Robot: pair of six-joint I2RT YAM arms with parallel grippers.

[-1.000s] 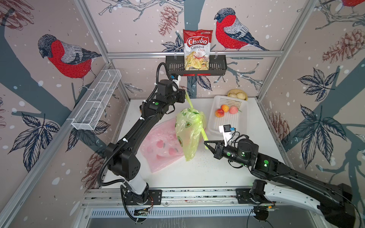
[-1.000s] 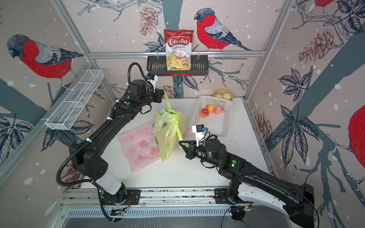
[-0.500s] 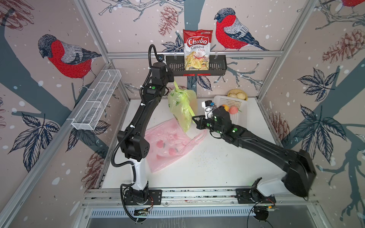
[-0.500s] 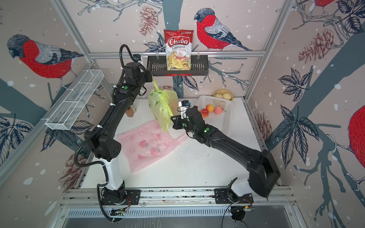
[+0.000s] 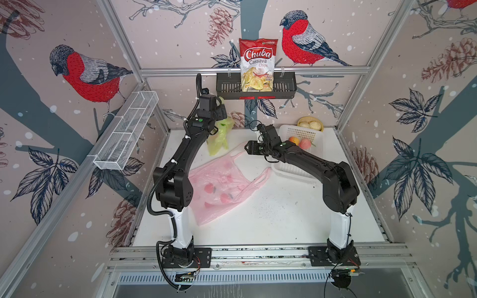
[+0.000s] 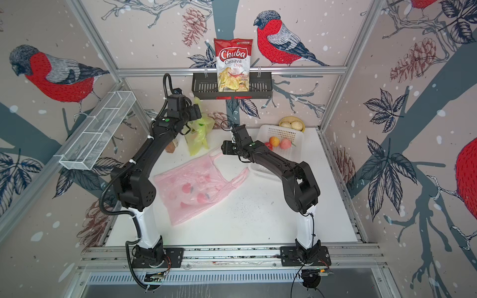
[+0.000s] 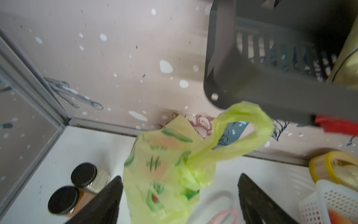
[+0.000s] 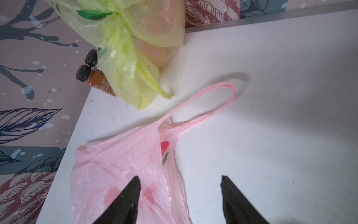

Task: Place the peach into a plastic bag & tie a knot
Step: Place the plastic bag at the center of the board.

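Nearest the front rail, the white table is seen bare, and just beyond that a pink bag is laid flat, its two handles stretched toward the far side. Above one handle the right gripper is held with its fingers spread apart, and nothing is caught between them. A white basket is placed on the right side of the table, partly under the right arm, with three fruits at its far end and a yellow bowl just behind it. At the far edge, left of the basket, a green bag is found with its lower end on the table. Its handles are gathered into a knot, and the peach is made out as an orange-pink shape through the film. Two dark-capped spice jars are set just beside it. Above the bag the left gripper is raised, its fingers parted wide. The bag is seen blurred between them, and no part of it is pinched. On the back wall a chips packet is stood in a black shelf.
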